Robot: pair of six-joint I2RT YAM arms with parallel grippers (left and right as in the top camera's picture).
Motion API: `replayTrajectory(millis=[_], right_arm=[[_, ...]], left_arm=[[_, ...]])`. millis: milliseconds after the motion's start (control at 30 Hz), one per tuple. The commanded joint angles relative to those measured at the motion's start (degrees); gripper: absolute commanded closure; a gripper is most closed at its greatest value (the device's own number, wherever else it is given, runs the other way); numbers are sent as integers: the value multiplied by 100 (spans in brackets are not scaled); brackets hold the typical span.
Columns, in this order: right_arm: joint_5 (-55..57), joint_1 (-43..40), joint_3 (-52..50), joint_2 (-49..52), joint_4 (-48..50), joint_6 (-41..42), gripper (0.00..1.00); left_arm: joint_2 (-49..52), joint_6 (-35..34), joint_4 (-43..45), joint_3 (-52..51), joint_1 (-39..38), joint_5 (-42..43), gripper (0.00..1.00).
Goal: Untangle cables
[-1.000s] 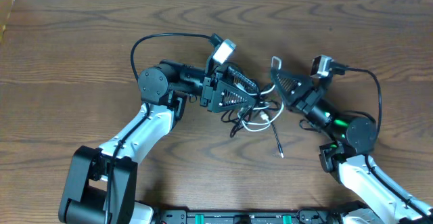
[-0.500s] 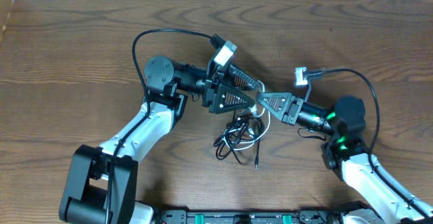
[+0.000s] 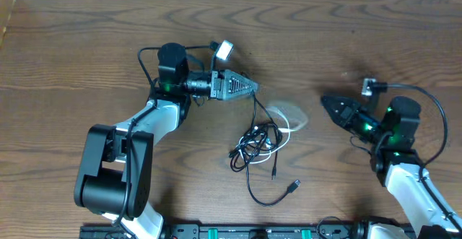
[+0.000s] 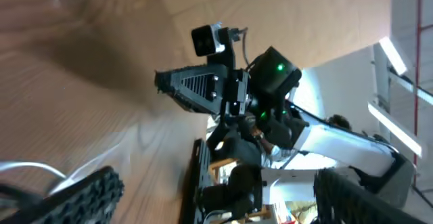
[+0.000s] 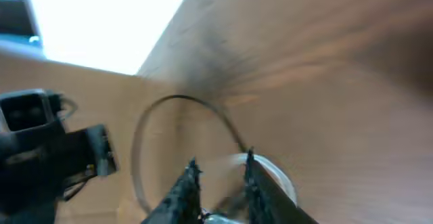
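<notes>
Left fingers [image 4: 91, 193] stand wide, released; right fingers [image 5: 184, 193] blur with a narrow gap, so I cannot tell their grip. Between my arms the cables [image 3: 253, 141] lie knotted on the tabletop [image 3: 86, 37], central so either can reach, I judge.

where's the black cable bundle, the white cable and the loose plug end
black cable bundle [image 3: 249, 146], overhead view, middle of the knotted loops
white cable [image 3: 286, 132], overhead view, its curve right of the knot
loose plug end [image 3: 294, 186], overhead view, the plug itself
</notes>
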Motion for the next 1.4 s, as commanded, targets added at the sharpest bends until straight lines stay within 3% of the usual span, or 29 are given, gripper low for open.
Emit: replayTrajectory(millis=[0,33,133,267,333,400,533,567,700,833,933,1033,1233,1367], right_arm=[[127,-304,7,0,-387,-673,61],[127,-358,7,0,-487,-710,58],[127,-459,7,0,-776,-942,34],[129,-459,7,0,-1104,-1239,17],[127,-459,7,0,-1207,-1248,14],[129,-459,7,0,-1366,-1248,11],[129,-459,7,0,-1508,-1248,10],[129,-455,7,0,-1523,-1250,9],[129,-455,7,0,-1596,-1287,7],[151,-455,4,0,-1659,-1394,4],[254,-455,4,0,-1665,-1443,1],[256,-455,4,0,-1676,-1532,1],[258,-455,4,0,-2153,-1937,1],[258,-455,4,0,-2319,-1932,1]], left_arm=[[20,70,-603,92,11,-621,10],[20,70,-837,94,11,-804,10],[-70,50,-1349,96,9,-1453,10],[-754,302,-1978,96,-31,-2371,10],[-1165,721,-2686,107,-28,-2914,10],[-1991,1729,-4597,129,-35,-4310,10],[-3003,3001,-7020,131,-59,-6118,10],[-3230,3289,-7541,131,-72,-6382,2],[-3689,3530,-9001,131,-72,-6400,2],[-3694,4481,-9414,63,-199,-5698,5],[-3694,4955,-9322,48,-802,-5831,6],[-3630,4872,-9066,46,-1742,-7121,5],[-3001,4199,-8961,44,-2717,-8979,5],[-2415,4074,-8697,44,-2850,-9197,5]])
